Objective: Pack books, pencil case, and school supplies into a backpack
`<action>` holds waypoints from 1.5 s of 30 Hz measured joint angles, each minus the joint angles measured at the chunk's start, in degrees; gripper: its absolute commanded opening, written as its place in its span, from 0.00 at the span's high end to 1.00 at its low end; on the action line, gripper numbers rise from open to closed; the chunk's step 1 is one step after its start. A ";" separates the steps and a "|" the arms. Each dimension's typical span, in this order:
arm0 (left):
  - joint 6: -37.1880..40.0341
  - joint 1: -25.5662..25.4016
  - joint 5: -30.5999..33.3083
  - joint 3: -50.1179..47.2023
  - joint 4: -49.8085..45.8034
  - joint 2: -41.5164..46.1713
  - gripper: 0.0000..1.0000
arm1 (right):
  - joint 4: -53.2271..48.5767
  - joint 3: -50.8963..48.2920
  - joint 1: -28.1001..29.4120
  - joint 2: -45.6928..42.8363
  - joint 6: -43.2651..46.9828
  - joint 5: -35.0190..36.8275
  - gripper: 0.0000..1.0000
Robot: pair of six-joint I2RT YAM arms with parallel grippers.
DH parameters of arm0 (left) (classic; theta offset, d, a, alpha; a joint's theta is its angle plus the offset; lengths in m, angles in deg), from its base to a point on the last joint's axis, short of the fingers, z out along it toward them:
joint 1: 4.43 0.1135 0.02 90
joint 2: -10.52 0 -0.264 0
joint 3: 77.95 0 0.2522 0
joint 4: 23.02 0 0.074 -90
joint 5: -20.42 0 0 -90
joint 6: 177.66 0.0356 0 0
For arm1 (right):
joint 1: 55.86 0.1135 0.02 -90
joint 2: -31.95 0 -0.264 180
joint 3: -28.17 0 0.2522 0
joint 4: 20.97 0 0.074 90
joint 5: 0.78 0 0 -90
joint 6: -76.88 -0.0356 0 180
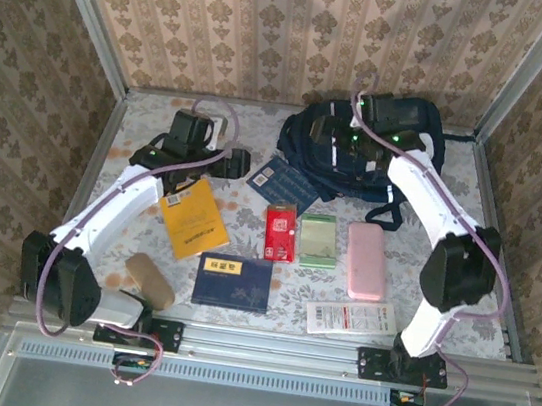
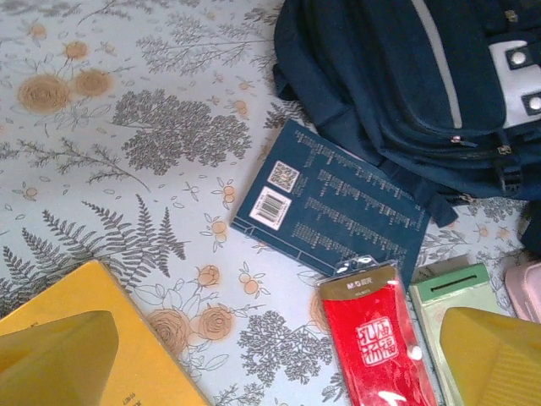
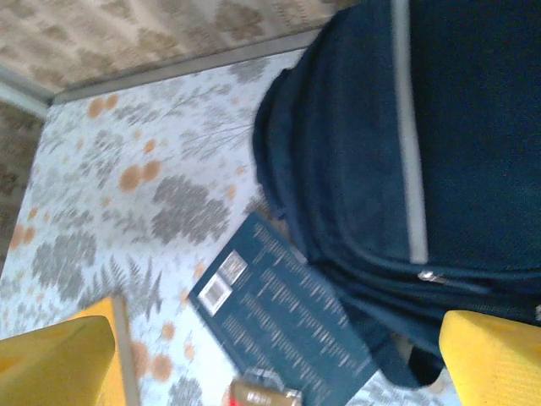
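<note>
Slanting far-left to near-right along its length, the small blue book (image 2: 330,207) lies at the backpack (image 1: 358,160) edge; left gripper (image 2: 279,326) and right gripper (image 3: 277,326) hover, jaws spread, empty.

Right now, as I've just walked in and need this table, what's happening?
Two robot arms are set to pack a large navy striped fabric backpack. The left gripper and the right gripper are open and empty, hovering by the small dark blue book beside it. The yellow-orange book and red packet lie on the table.
</note>
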 measured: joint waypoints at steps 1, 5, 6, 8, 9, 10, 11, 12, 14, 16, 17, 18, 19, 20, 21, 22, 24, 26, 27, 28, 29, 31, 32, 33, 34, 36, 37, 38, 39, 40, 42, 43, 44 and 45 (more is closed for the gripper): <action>-0.13 0.81 -1.14 0.00 0.37 -0.42 0.00 | -1.38 3.28 -0.87 2.91 -0.70 0.35 0.00; -1.27 3.61 -5.03 -0.15 2.29 -1.42 0.02 | -3.74 13.90 -3.48 12.79 0.44 0.17 0.07; -1.53 3.76 -5.92 -0.15 2.78 -1.57 0.02 | -3.98 15.52 -3.93 14.84 1.05 -0.79 0.09; -1.95 3.96 -7.52 -0.15 3.48 -1.75 0.04 | -5.38 19.15 -4.63 18.34 1.66 -3.21 0.12; -2.19 4.07 -8.35 -0.15 3.76 -1.84 0.04 | -5.44 20.90 -4.85 20.06 1.95 -4.15 0.12; -2.58 4.17 -9.20 -0.20 4.17 -1.92 0.05 | -7.21 24.15 -5.18 22.51 2.34 -4.90 0.12; -2.84 4.31 -9.73 -0.31 4.48 -1.92 0.06 | -7.54 26.47 -5.35 24.35 2.62 -5.40 0.12; -3.08 4.48 -10.21 -0.39 4.68 -1.92 0.07 | -7.93 28.48 -5.51 26.18 3.10 -5.79 0.12; -3.56 4.83 -11.21 -0.61 5.31 -1.92 0.08 | -11.08 34.05 -5.90 30.08 3.41 -6.62 0.14; -4.09 5.01 -12.09 -0.81 5.97 -1.95 0.09 | -13.84 41.40 -6.38 34.91 3.37 -7.52 0.14; -4.39 5.22 -12.50 -0.85 6.16 -1.95 0.09 | -14.69 45.31 -6.64 37.75 3.39 -8.09 0.14; -4.70 5.27 -12.85 -0.87 6.40 -1.95 0.09 | -15.47 48.15 -6.86 39.76 3.39 -8.33 0.15; -4.87 5.35 -13.11 -0.94 6.67 -1.95 0.09 | -16.55 50.90 -7.06 41.79 3.37 -8.55 0.16; -5.18 5.51 -13.55 -1.07 7.06 -1.95 0.09 | -18.10 54.03 -7.23 44.06 3.19 -9.20 0.16; -5.51 5.57 -13.81 -1.22 7.26 -1.95 0.09 | -18.95 56.57 -7.26 45.77 3.13 -9.73 0.17; -5.77 5.64 -14.10 -1.36 7.43 -1.95 0.09 | -19.98 59.10 -7.48 47.74 2.95 -10.10 0.17; -6.19 5.70 -14.62 -1.60 7.58 -1.95 0.09 | -21.88 63.08 -7.69 50.75 2.36 -11.10 0.18; -6.43 5.90 -15.06 -1.60 7.82 -1.99 0.09 | -22.97 64.85 -7.74 52.46 1.53 -12.28 0.21; -6.58 5.95 -15.17 -1.60 7.91 -2.01 0.09 | -23.19 65.20 -7.74 52.92 1.20 -12.90 0.22; -6.64 5.97 -15.34 -1.60 7.96 -2.01 0.09 | -23.37 65.48 -7.67 53.40 0.68 -13.53 0.24; -6.82 5.99 -15.50 -1.60 7.96 -2.01 0.09 | -23.45 65.64 -7.58 53.83 0.22 -14.43 0.27; -7.04 5.99 -15.76 -1.60 8.02 -2.03 0.10 | -23.45 65.88 -7.37 54.51 -0.24 -16.24 0.33; -7.17 5.99 -15.98 -1.62 8.15 -2.12 0.10 | -23.45 65.99 -7.23 54.77 -0.42 -17.25 0.37; -7.23 5.99 -16.09 -1.62 8.20 -2.14 0.10 | -23.52 66.01 -7.06 54.88 -0.46 -17.73 0.41; -7.26 5.99 -16.31 -1.62 8.33 -2.23 0.10 | -23.69 66.01 -6.91 54.95 -0.26 -18.05 0.47; -7.30 5.99 -16.65 -1.62 8.37 -2.34 0.11 | -24.15 66.14 -6.67 54.95 0.81 -18.43 0.59; -7.30 5.99 -16.87 -1.62 8.39 -2.43 0.11 | -24.46 66.23 -6.54 54.95 1.14 -18.38 0.63; -7.32 5.99 -17.05 -1.62 8.48 -2.54 0.11 | -24.70 66.34 -6.40 54.95 1.66 -18.34 0.69; -7.32 5.99 -17.14 -1.62 8.59 -2.60 0.11 | -25.05 66.36 -6.21 54.95 1.97 -18.38 0.77; -7.32 5.99 -17.29 -1.62 8.68 -2.64 0.11 | -25.33 66.38 -6.03 54.93 2.12 -18.43 0.84; -7.28 5.99 -17.27 -1.62 8.70 -2.69 0.11 | -26.10 66.38 -5.55 54.95 2.19 -19.19 0.95; -7.28 5.99 -17.27 -1.62 8.72 -2.69 0.11 | -26.32 66.38 -5.29 54.95 1.84 -19.41 0.97; -7.26 5.99 -17.27 -1.62 8.74 -2.69 0.11 | -26.38 66.40 -4.96 54.95 1.95 -19.43 1.00; -7.26 5.99 -17.25 -1.62 8.76 -2.69 0.11 | -26.38 66.40 -4.72 54.93 1.84 -19.41 1.00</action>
